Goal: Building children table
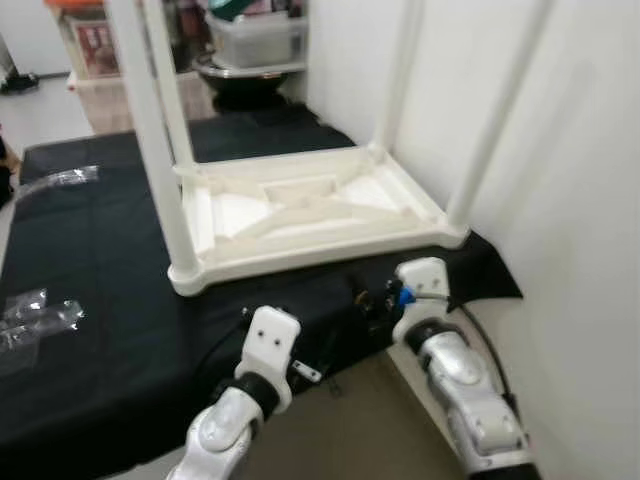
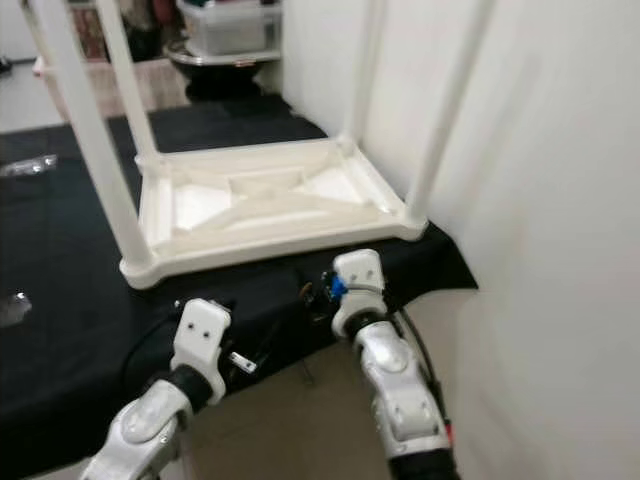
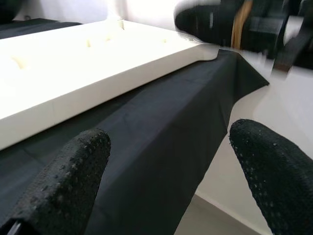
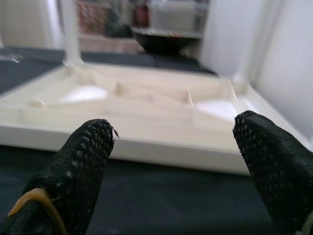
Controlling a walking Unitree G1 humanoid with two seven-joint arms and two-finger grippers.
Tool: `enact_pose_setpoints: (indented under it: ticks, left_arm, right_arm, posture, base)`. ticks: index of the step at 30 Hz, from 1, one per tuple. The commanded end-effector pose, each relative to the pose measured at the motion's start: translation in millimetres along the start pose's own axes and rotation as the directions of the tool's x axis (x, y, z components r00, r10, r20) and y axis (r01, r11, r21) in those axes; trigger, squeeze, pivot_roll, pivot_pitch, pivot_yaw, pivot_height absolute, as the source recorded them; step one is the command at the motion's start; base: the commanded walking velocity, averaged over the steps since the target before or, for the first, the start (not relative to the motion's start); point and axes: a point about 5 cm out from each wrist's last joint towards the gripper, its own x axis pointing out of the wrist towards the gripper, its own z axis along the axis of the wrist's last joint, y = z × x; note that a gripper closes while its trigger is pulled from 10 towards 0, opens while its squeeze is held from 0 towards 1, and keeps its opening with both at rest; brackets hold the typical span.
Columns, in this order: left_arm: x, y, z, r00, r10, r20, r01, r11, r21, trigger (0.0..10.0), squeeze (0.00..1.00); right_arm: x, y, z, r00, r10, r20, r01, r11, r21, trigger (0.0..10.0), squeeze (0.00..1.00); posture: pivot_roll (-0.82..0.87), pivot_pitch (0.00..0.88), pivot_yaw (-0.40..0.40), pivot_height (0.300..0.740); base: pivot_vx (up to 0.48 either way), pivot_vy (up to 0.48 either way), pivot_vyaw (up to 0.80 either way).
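A white children's table [image 1: 310, 215] lies upside down on a black cloth [image 1: 100, 260], its tabletop flat on the cloth. Several white legs stand up from its corners, such as the near-left leg [image 1: 150, 130] and the near-right leg [image 1: 495, 120]. Both my arms reach in at the front edge of the cloth. My left gripper [image 3: 166, 147] is open, low over the cloth just in front of the tabletop's near rim. My right gripper [image 4: 173, 132] is open too, and faces the rim [image 4: 146, 147] with nothing between its fingers [image 4: 88, 147].
A white wall [image 1: 580, 200] runs close along the right side of the table. Clear plastic bags [image 1: 35, 315] lie on the cloth at the left. A storage bin [image 1: 255, 40] and a black bowl [image 1: 245, 80] stand behind. Bare floor [image 1: 350, 420] lies below the front edge.
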Motion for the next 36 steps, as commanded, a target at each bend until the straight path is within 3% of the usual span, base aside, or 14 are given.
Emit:
enact_pose_setpoints:
  ticks: [1, 7, 15, 20, 22, 24, 25, 30, 31, 32, 33, 34, 35, 36]
  left_arm:
    - [-1.5, 3.0, -2.9, 1.000, 0.011, -0.019, -0.011, 1.000, 0.005, 10.0, 0.00]
    - [-1.3, 3.2, 0.8, 1.000, 0.025, -0.006, -0.025, 1.000, 0.001, 10.0, 0.00]
    - [-0.9, 4.9, 4.5, 0.998, 0.055, 0.009, -0.055, 0.998, -0.008, 10.0, 0.00]
    - [0.7, 10.6, 8.1, 0.996, 0.085, 0.017, -0.085, 0.996, 0.001, 10.0, 0.00]
    - [2.9, 14.8, 14.6, 0.995, 0.094, 0.034, -0.094, 0.996, 0.005, 10.0, 0.00]
    - [3.5, 15.8, 16.8, 0.995, 0.095, 0.039, -0.095, 0.995, 0.009, 10.0, 0.00]
    - [4.0, 16.3, 20.0, 0.994, 0.097, 0.047, -0.097, 0.995, 0.010, 10.0, 0.00]
    - [2.0, 14.7, 22.8, 0.994, 0.095, 0.051, -0.095, 0.995, 0.009, 10.0, 0.00]
    - [-1.8, 11.3, 23.4, 0.995, 0.087, 0.049, -0.088, 0.996, 0.006, 10.0, 0.00]
    - [-1.8, 11.3, 23.4, 0.995, 0.087, 0.049, -0.088, 0.996, 0.006, 10.0, 0.00]
    - [-3.6, 9.1, 23.2, 0.996, 0.083, 0.045, -0.083, 0.997, 0.004, 10.0, 0.00]
    - [-3.6, 9.1, 23.2, 0.996, 0.083, 0.045, -0.083, 0.997, 0.004, 10.0, 0.00]
    - [-5.6, 6.8, 22.9, 0.996, 0.080, 0.042, -0.081, 0.997, 0.002, 10.0, 0.00]
    - [-5.6, 6.8, 22.9, 0.996, 0.080, 0.042, -0.081, 0.997, 0.002, 10.0, 0.00]
  right_arm:
    - [1.0, 6.3, -3.4, 1.000, 0.029, -0.010, -0.029, 1.000, 0.006, 10.0, 0.00]
    - [10.8, 7.5, 1.0, 0.998, 0.059, -0.015, -0.060, 0.995, -0.074, 10.0, 0.00]
    - [26.8, -7.5, 12.7, 1.000, 0.009, 0.013, -0.008, 0.999, -0.039, 10.0, 0.00]
    - [39.8, -13.9, 10.3, 0.998, 0.044, -0.049, -0.049, 0.994, -0.095, 10.0, 0.00]
    - [59.5, -22.2, 9.2, 0.984, 0.095, -0.152, -0.116, 0.984, -0.138, 10.0, 0.00]
    - [65.7, -24.9, 9.9, 0.975, 0.116, -0.187, -0.144, 0.979, -0.144, 10.0, 0.00]
    - [73.2, -25.3, 13.1, 0.957, 0.184, -0.226, -0.224, 0.960, -0.166, 10.0, 0.00]
    - [84.7, -25.2, 25.6, 0.921, 0.289, -0.261, -0.348, 0.912, -0.217, 10.0, 0.00]
    - [93.0, -25.1, 38.5, 0.888, 0.355, -0.292, -0.423, 0.879, -0.221, 10.0, 0.00]
    - [93.0, -25.1, 38.5, 0.888, 0.355, -0.292, -0.423, 0.879, -0.221, 10.0, 0.00]
    - [96.4, -24.3, 46.6, 0.867, 0.393, -0.307, -0.469, 0.851, -0.236, 10.0, 0.00]
    - [96.4, -24.3, 46.6, 0.867, 0.393, -0.307, -0.469, 0.851, -0.236, 10.0, 0.00]
    - [98.0, -24.1, 53.4, 0.832, 0.441, -0.337, -0.530, 0.812, -0.246, 10.0, 0.00]
    - [98.0, -24.1, 53.4, 0.832, 0.441, -0.337, -0.530, 0.812, -0.246, 10.0, 0.00]
  posture:
    - [0.04, 0.002, -0.083, 0.740]
    - [0.05, 0.013, -0.095, 0.740]
    - [0.05, 0.014, -0.098, 0.740]
    - [0.05, 0.020, -0.097, 0.740]
    - [0.05, 0.038, -0.107, 0.740]
    - [0.05, 0.038, -0.107, 0.740]
    - [0.06, 0.052, -0.114, 0.740]
    - [0.06, 0.068, -0.127, 0.740]
    - [0.06, 0.079, -0.134, 0.740]
    - [0.06, 0.079, -0.134, 0.740]
    - [0.07, 0.082, -0.147, 0.740]
    - [0.07, 0.082, -0.147, 0.740]
    - [0.07, 0.087, -0.150, 0.740]
    - [0.07, 0.087, -0.150, 0.740]
  base:
    - [0.000, 0.000, 0.00]
    - [0.000, 0.000, 0.67]
    - [0.000, 0.000, 0.30]
    - [0.000, 0.000, 0.00]
    - [0.000, 0.000, 0.00]
    - [0.000, 0.000, 0.00]
    - [0.000, 0.000, 0.00]
    - [0.000, 0.000, 0.00]
    - [0.000, 0.000, 0.00]
    - [0.000, 0.000, 0.00]
    - [0.000, 0.000, 0.00]
    - [0.000, 0.000, 0.00]
    - [0.000, 0.000, 0.00]
    - [0.000, 0.000, 0.00]
